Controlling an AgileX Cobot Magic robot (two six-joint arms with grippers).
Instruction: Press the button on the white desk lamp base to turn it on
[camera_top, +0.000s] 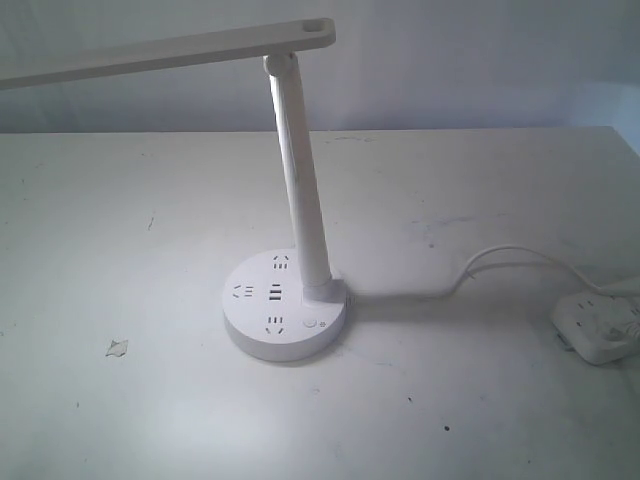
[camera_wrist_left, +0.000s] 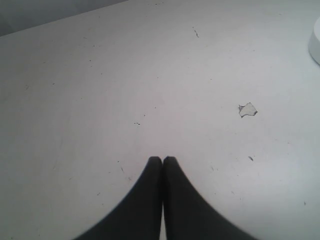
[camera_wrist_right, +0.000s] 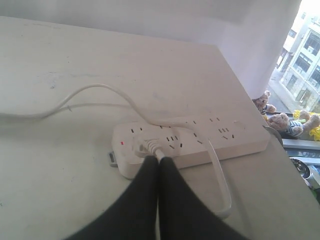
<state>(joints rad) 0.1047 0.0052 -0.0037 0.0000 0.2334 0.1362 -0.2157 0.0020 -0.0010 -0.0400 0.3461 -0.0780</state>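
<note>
The white desk lamp base (camera_top: 284, 306) is a round flat disc near the table's middle, with a slim stem (camera_top: 300, 170) and a long flat head (camera_top: 160, 52) reaching left. Its small round button (camera_top: 309, 324) sits on the disc's front right. An edge of the base (camera_wrist_left: 315, 42) shows in the left wrist view. My left gripper (camera_wrist_left: 162, 159) is shut and empty above bare table, well away from the base. My right gripper (camera_wrist_right: 159, 160) is shut and empty, well short of the power strip's plug (camera_wrist_right: 145, 146). Neither gripper shows in the exterior view.
A white rectangular power strip (camera_top: 598, 326) (camera_wrist_right: 200, 142) lies at the table's right side, a red light lit on it. A white cable (camera_top: 490, 262) (camera_wrist_right: 90, 95) runs from it towards the lamp. A small chipped patch (camera_top: 117, 348) (camera_wrist_left: 247, 110) marks the tabletop. The table's right edge (camera_wrist_right: 260, 115) is near.
</note>
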